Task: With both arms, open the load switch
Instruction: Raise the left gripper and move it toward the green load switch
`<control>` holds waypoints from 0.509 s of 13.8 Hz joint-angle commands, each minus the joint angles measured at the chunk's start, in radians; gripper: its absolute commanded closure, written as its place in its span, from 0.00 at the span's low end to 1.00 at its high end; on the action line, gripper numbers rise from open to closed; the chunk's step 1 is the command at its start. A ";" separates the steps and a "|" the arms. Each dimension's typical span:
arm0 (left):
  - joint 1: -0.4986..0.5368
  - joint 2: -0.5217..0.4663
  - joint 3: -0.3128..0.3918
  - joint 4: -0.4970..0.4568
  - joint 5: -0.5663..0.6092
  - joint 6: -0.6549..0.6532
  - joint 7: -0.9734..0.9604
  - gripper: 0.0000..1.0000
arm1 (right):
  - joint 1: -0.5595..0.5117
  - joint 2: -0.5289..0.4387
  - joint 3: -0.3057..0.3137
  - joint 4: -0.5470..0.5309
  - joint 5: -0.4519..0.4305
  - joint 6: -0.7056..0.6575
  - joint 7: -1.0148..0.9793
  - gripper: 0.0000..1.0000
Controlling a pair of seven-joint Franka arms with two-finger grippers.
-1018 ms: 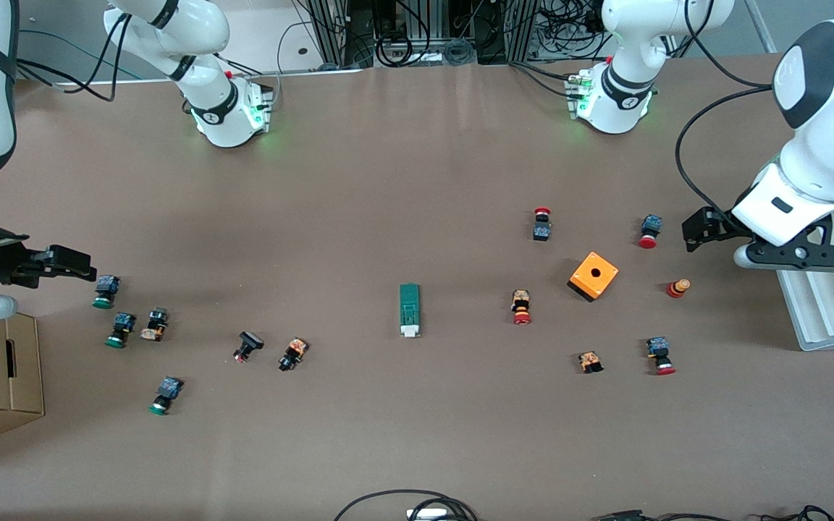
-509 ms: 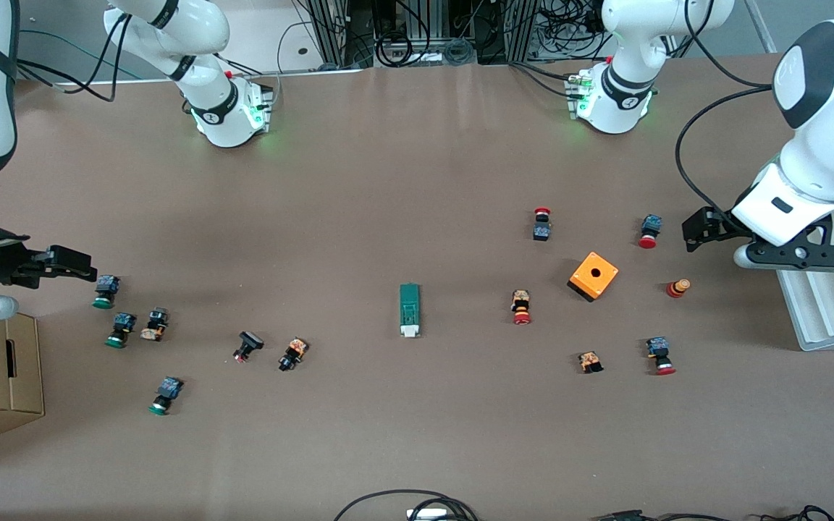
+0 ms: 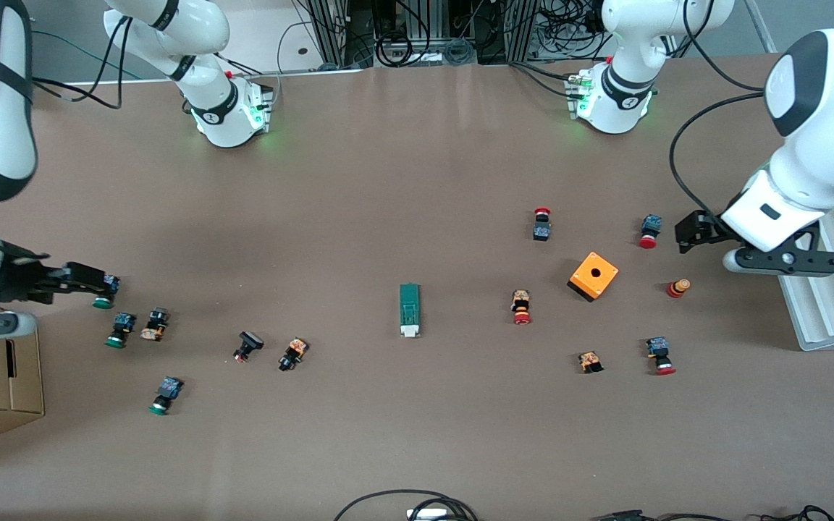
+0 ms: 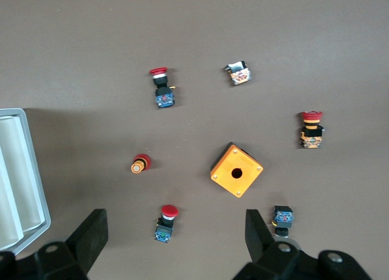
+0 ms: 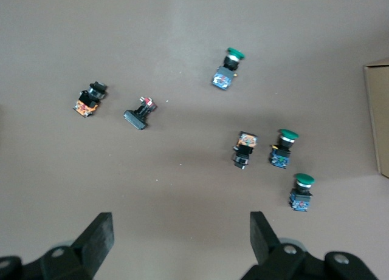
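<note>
The left gripper hangs in the air with its fingers spread wide and nothing between them, just beside a red-capped push button at the left arm's end of the table. Since a moment ago it has slid a little toward the middle of the table, and the white forearm above it has swung along with it. Under it, in the left wrist view, lie the orange box with a hole, a small red and yellow knob and several more red-capped buttons, with the corner of a white ribbed tray at the edge.

The right gripper is up over the right arm's end of the table, its jaws also wide apart and empty. It too has crept inward since the earlier picture and now covers part of a green-capped push button that was fully in sight before. Its wrist camera looks down on three green-capped buttons and a corner of a cardboard box.

The load switch lies alone in the middle of the table, well apart from both grippers, its white sliding piece at the end nearer the front camera. It has not moved, and neither has anything else on the table.
</note>
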 commanded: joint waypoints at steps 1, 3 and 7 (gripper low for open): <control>-0.002 0.001 -0.034 0.018 -0.008 -0.018 -0.056 0.00 | 0.043 0.041 -0.005 0.000 -0.009 0.017 0.006 0.00; -0.002 0.000 -0.066 0.020 -0.010 -0.018 -0.098 0.00 | 0.045 0.047 -0.005 0.000 -0.021 0.020 -0.004 0.00; -0.002 0.001 -0.121 0.027 -0.010 -0.015 -0.187 0.00 | 0.059 0.049 -0.004 -0.002 -0.050 0.018 -0.003 0.00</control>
